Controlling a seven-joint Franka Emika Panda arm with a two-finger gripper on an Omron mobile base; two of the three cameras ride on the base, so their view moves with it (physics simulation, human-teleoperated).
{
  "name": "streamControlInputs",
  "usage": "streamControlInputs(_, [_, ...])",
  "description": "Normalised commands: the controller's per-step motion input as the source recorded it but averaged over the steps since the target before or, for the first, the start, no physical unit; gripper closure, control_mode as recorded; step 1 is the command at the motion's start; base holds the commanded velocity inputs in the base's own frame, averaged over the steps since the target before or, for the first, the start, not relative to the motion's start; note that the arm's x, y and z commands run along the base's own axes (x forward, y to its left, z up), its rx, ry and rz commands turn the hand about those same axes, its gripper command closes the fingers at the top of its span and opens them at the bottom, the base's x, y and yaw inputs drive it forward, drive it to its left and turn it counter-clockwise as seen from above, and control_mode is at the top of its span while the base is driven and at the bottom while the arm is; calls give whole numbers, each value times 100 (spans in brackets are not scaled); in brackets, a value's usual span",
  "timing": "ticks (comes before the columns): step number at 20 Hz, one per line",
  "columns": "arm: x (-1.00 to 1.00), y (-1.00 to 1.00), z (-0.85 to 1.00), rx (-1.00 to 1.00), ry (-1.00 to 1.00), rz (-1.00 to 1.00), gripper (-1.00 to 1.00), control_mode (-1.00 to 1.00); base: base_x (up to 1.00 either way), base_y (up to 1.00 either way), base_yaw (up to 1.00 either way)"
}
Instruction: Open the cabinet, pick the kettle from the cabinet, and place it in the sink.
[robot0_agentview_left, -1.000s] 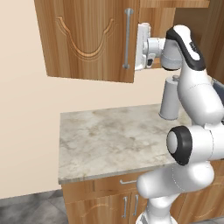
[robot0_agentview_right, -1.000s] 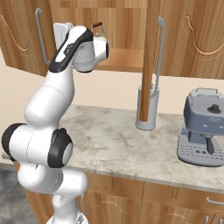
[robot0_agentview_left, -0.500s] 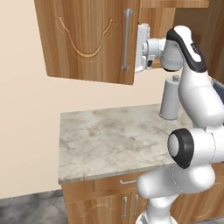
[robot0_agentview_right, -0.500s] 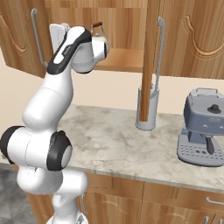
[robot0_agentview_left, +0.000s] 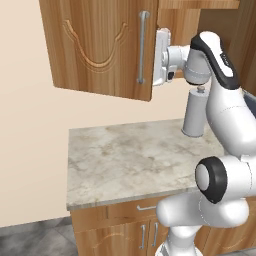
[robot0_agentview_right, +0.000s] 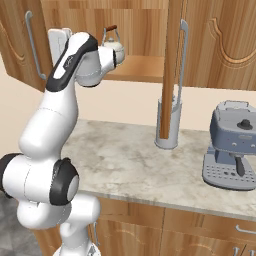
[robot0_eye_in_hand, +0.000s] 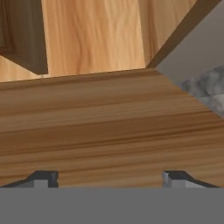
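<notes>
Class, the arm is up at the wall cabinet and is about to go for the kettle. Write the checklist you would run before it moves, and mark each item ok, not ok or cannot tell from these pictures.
1. Cabinet door swung open: ok, both doors stand out from the front.
2. Kettle visible and upright on the shelf: ok.
3. Gripper open: ok, fingertips wide apart, nothing between them.
4. Gripper aimed at kettle: not ok, the hand view looks onto bare wood.
5. Path clear of the grey canister on the counter: ok, it stands below the shelf.
6. Sink free to receive the kettle: cannot tell.
</notes>
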Motion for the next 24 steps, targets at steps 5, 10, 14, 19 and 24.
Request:
streamControlInputs(5, [-44,39,0,0,0,0,-100,-100,0,0,0])
streamControlInputs(10, [-39,43,0,0,0,0,-100,-100,0,0,0])
streamControlInputs(14, [-37,46,0,0,0,0,-100,-100,0,0,0])
streamControlInputs(19, [-36,49,0,-2,0,0,-100,-100,0,0,0])
streamControlInputs(24, [-34,53,0,-3,0,0,-100,-100,0,0,0])
